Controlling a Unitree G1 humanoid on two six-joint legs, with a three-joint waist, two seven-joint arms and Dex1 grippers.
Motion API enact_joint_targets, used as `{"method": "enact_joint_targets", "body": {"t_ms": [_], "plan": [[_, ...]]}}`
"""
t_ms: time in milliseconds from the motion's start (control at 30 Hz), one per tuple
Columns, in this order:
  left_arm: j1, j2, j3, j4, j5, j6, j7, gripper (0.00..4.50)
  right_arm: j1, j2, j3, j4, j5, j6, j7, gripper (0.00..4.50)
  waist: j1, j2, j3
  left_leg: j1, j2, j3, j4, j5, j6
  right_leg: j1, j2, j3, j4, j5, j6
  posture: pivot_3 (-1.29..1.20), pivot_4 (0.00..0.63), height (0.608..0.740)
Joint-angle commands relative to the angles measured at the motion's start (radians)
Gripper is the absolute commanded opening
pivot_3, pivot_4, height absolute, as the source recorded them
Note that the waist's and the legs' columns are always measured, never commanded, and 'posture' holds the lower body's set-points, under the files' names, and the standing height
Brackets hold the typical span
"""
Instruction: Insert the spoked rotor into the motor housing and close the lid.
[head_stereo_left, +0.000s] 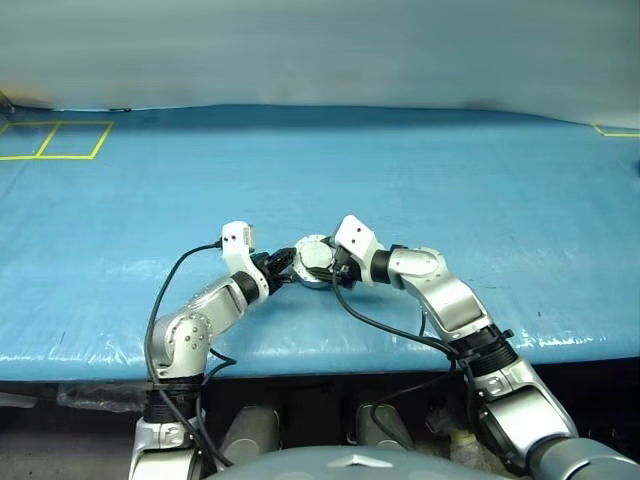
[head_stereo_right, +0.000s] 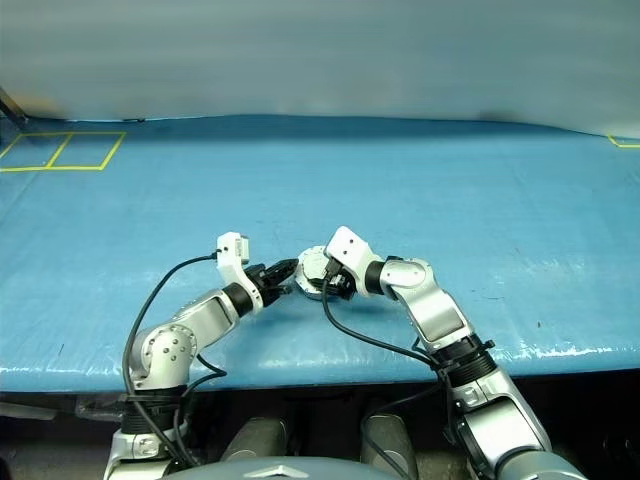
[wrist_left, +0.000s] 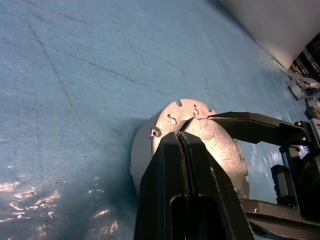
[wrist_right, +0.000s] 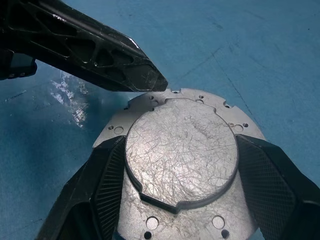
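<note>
Motor housing (head_stereo_left: 314, 262) sits between the two grippers near the front edge of the blue plastic-sheeted tabletop (head_stereo_left: 400, 170). Lid (wrist_right: 181, 150) is down on it: scratched grey metal disc with a raised round centre and small screw holes around the flange. Right gripper (wrist_right: 181, 165) jaws clamped on the lid's raised centre from both sides, ribbed black pads against its rim. Left gripper (wrist_left: 181, 137) jaws together, tips close to the lid's edge. Housing wall is smooth grey and cylindrical.
</note>
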Motion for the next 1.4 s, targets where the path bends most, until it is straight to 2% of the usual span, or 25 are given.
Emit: {"method": "enact_joint_targets", "body": {"t_ms": [33, 167, 333, 667, 800, 933, 1167, 1400], "plan": [[-0.006, -0.006, -0.026, 0.006, 0.023, 0.006, 0.006, 0.02, 0.026, -0.018, 0.028, 0.043, -0.035, 0.039, 0.000, 3.04, 0.001, 0.000, 0.000, 0.000, 0.000, 0.000, 0.000, 0.000, 0.000, 0.000, 0.000, 0.000, 0.000, 0.000, 0.000, 0.00, 0.150, 0.740], [-0.003, -0.010, -0.051, 0.019, 0.062, 0.011, 0.028, 0.02, 0.028, -0.019, 0.028, 0.042, -0.037, 0.039, -0.002, 3.04, 0.003, 0.000, 0.000, 0.000, 0.000, 0.000, 0.000, 0.000, 0.000, 0.000, 0.000, 0.000, 0.000, 0.000, 0.000, 0.00, 0.150, 0.740], [0.006, -0.033, -0.020, 0.010, 0.073, 0.000, 0.064, 0.02, 0.034, -0.018, 0.029, 0.037, -0.042, 0.040, -0.006, 3.04, 0.009, -0.003, -0.002, 0.000, 0.000, 0.000, 0.000, 0.000, -0.001, 0.001, -0.001, 0.000, 0.000, 0.000, 0.000, 0.00, 0.150, 0.740], [0.007, -0.038, -0.039, 0.004, 0.054, 0.024, 0.023, 0.02, 0.041, -0.002, 0.012, 0.030, -0.027, 0.058, -0.020, 3.04, 0.009, -0.003, -0.002, 0.000, 0.000, -0.001, 0.000, 0.001, -0.001, 0.000, -0.001, -0.001, 0.000, 0.000, 0.000, 0.00, 0.150, 0.740], [0.007, -0.034, -0.048, 0.005, 0.061, 0.030, 0.014, 0.00, 0.062, 0.011, -0.019, -0.009, 0.002, 0.110, -0.036, 4.42, 0.011, -0.003, -0.002, 0.000, 0.000, -0.001, -0.001, 0.001, -0.002, 0.000, -0.002, -0.001, 0.000, 0.000, 0.000, 0.00, 0.150, 0.740], [0.006, -0.025, -0.050, 0.003, 0.066, 0.030, 0.013, 0.00, 0.098, 0.009, -0.065, -0.108, 0.007, 0.138, -0.092, 4.47, 0.020, -0.003, -0.002, 0.000, 0.000, -0.001, -0.001, 0.001, -0.001, 0.000, -0.002, -0.001, 0.000, 0.000, 0.000, 0.00, 0.150, 0.740], [0.008, -0.013, -0.056, 0.001, 0.075, 0.019, 0.001, 0.00, 0.206, 0.004, -0.202, -0.404, 0.109, 0.308, -0.159, 4.47, 0.025, -0.003, -0.002, -0.003, 0.000, -0.002, -0.003, 0.001, -0.001, -0.002, -0.003, -0.001, -0.002, 0.000, 0.000, 0.00, 0.150, 0.740], [0.008, -0.015, -0.066, 0.002, 0.081, 0.010, -0.010, 0.00, 0.275, 0.078, -0.366, -0.583, 0.252, 0.496, -0.259, 4.47, 0.025, -0.003, -0.001, -0.003, 0.000, -0.003, -0.003, 0.000, 0.000, -0.003, -0.004, -0.002, -0.002, -0.003, 0.004, 0.00, 0.150, 0.740]]}}
